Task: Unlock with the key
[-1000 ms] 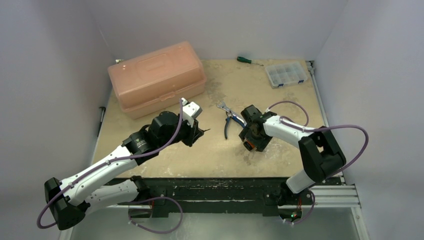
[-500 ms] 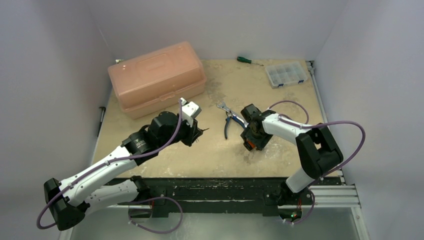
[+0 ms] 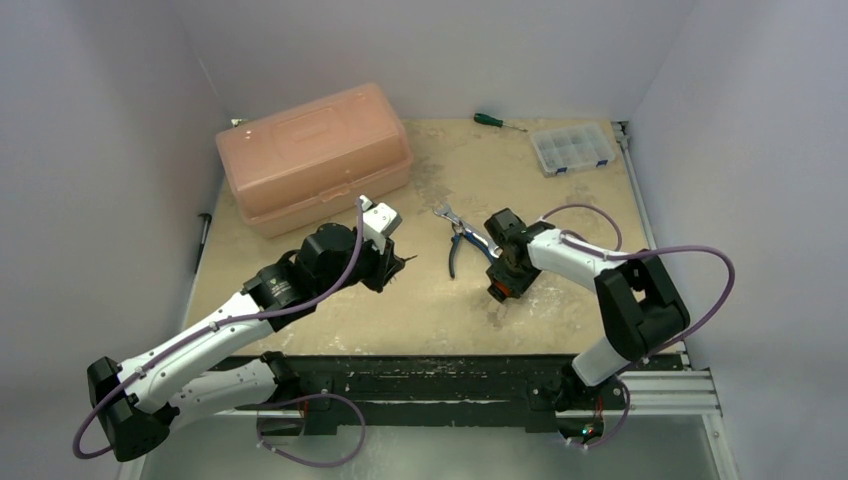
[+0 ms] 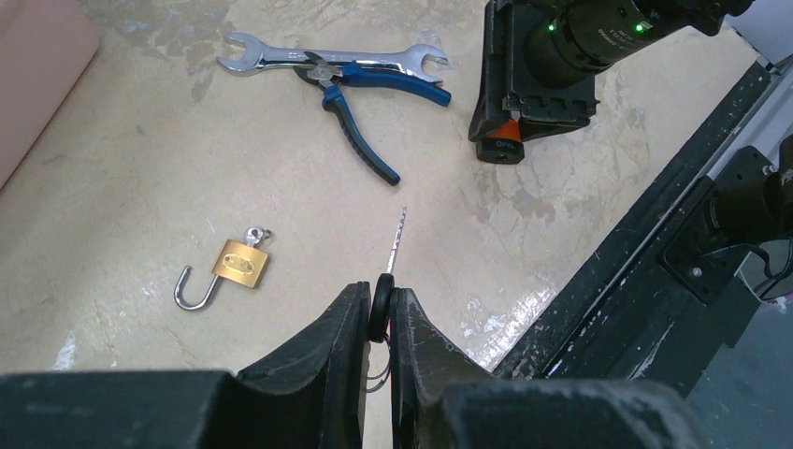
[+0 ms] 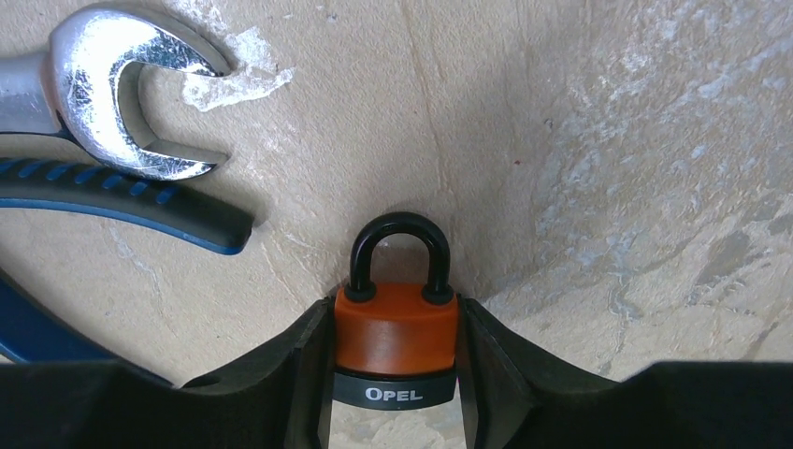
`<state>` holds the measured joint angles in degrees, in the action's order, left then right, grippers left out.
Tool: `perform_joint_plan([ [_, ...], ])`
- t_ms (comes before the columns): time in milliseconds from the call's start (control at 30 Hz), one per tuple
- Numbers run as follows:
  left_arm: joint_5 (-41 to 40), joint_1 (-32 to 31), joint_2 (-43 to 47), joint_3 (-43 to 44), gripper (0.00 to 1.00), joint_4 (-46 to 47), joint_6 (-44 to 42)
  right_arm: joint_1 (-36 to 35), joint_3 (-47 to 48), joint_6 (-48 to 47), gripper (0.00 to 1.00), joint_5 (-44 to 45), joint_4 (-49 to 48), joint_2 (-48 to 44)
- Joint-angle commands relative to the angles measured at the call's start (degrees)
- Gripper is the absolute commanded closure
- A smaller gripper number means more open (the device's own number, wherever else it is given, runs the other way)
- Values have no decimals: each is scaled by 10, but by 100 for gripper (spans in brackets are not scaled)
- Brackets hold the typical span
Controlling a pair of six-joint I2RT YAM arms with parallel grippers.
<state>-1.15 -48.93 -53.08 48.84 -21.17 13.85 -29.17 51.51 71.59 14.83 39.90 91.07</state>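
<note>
**Near edge of desk, left of middle**
- Left tool (image 4: 379, 304), 1: fingers pressed together on the black head of the key (image 4: 396, 238). The blade sticks out forward, clear of the desk (image 4: 122, 178), aimed roughly toward the right arm.
- Key, 1 held.

**Near edge, right of middle**
- Right tool (image 5: 395, 318), 1: pinching the body of the orange padlock (image 5: 397, 341) from both sides. The lock is low over the desk and may be touching it.
- Orange padlock, 1: black shackle seated and shut, pointing away from the wrist. The keyhole end shows in the left wrist view.

**Middle of desk**
- Brass padlock (image 4: 241, 264), 1: lying flat, shackle swung open. A small metal bit at its top could be a second key or a ring, too small to tell.
- Pliers (image 4: 374, 122), 1: blue handles.
- Wrench (image 4: 327, 61), 1: open-ended, touching the pliers, just beside the right tool.

**Far edge**
- Pink box (image 3: 312, 155), 1: far left corner, lid down.
- Screwdriver (image 3: 497, 122), 1: green handle.
- Parts case (image 3: 572, 148), 1: clear, far right corner.

**Step in hand**
- Key and lock are each gripped but well apart, and the key is not yet inserted.
- Next move, as judged: turn the lock so its keyhole faces the blade, line the two up, push in, then twist.
</note>
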Motion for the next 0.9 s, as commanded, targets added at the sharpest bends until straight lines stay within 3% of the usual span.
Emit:
perform_joint_plan([
  [0, -11, 0, 9, 0, 100, 7, -12, 3, -27, 28, 99, -10, -31, -18],
  [433, 15, 0, 16, -2, 100, 26, 2, 3, -30, 40, 100, 13, -53, -201],
  [867, 78, 0, -5, -3, 100, 89, 91, 3, -23, 55, 100, -12, -80, -321],
])
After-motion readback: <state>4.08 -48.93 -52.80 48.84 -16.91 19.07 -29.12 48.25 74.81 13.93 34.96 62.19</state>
